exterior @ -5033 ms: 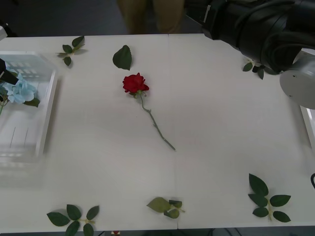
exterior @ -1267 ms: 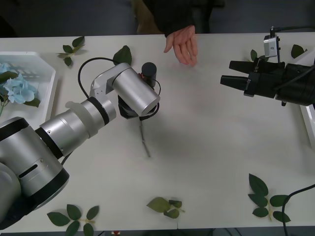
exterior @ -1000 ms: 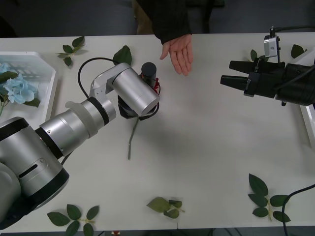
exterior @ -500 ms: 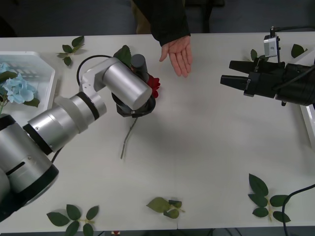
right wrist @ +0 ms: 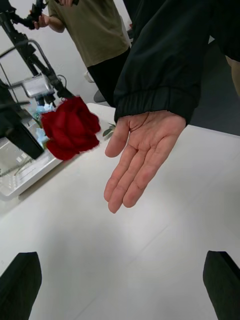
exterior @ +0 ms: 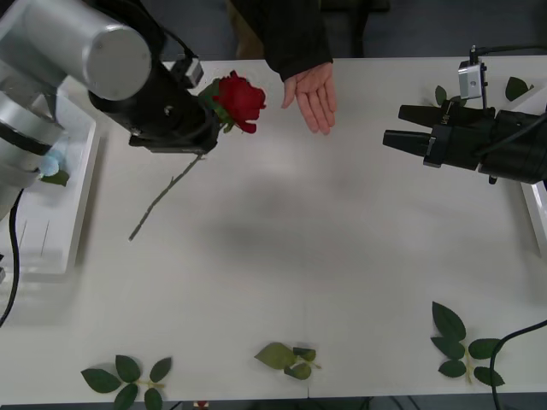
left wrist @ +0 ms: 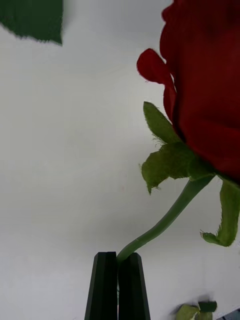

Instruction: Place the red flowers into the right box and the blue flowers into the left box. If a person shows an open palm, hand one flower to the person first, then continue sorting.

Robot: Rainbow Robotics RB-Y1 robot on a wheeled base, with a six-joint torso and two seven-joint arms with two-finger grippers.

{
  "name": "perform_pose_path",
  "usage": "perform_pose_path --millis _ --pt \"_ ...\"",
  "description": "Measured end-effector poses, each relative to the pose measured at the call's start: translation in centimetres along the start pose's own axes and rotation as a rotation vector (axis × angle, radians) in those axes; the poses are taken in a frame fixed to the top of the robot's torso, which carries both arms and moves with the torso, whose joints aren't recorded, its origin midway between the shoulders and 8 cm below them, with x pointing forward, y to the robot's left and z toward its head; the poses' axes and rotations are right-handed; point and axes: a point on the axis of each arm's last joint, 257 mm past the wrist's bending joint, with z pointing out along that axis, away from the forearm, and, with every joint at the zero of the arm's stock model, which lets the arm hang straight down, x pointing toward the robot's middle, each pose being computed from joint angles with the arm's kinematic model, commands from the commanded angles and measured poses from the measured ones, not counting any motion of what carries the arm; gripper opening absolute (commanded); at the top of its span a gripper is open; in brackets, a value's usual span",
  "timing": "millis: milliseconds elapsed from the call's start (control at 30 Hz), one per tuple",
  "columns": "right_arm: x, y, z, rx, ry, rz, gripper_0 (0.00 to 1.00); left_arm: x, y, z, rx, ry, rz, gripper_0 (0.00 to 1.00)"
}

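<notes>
1. Front view: left gripper (exterior: 208,115) is raised over the table's far-left part, fingers pinched on the stem of a red flower (exterior: 239,99) just under the head. The rose head points toward a person's hand (exterior: 313,96), open palm up at the table's far edge, near the rose but apart from it. The stem hangs down toward the table's left side. The left box (exterior: 73,218) sits at the table's left edge, a bit of blue flower (exterior: 49,166) inside it, mostly hidden by the arm. Right gripper (exterior: 394,125) hovers over the table's right side, black fingers spread, holding nothing. A strip of the right box (exterior: 538,212) shows at the right edge. Loose leaf sprigs (exterior: 464,345) lie along the near edge.

2. Right wrist view: own fingertips (right wrist: 20,283) wide apart, bare table (right wrist: 150,260) between them. The open palm (right wrist: 141,157) hangs over the table, black sleeve above it; the rose (right wrist: 70,127) is just beside it, not touching.

3. Left wrist view: fingers (left wrist: 106,285) pressed together on the green stem (left wrist: 167,220), rose head (left wrist: 205,95) above, white table behind.
</notes>
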Motion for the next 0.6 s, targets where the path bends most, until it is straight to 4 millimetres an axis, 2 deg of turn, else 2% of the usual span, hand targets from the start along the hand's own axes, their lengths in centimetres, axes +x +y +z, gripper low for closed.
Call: perform_pose_path --millis 133,233,400,600 --pt "0.0 0.0 0.0 0.000 0.000 0.001 0.94 -1.1 -0.8 -4.8 0.119 -0.125 0.245 0.00" --pt "0.1 -0.1 0.0 -0.001 -0.004 0.009 0.94 -1.8 -2.0 -6.5 0.169 -0.219 0.386 0.00" --pt "0.0 0.3 -0.6 -0.046 -0.079 0.116 0.94 -5.2 -6.5 -9.0 0.314 -0.428 0.392 0.00" --pt "0.7 1.4 -1.8 -0.152 -0.189 0.390 0.94 -9.5 -10.8 -12.7 0.425 -0.689 0.456 0.00"
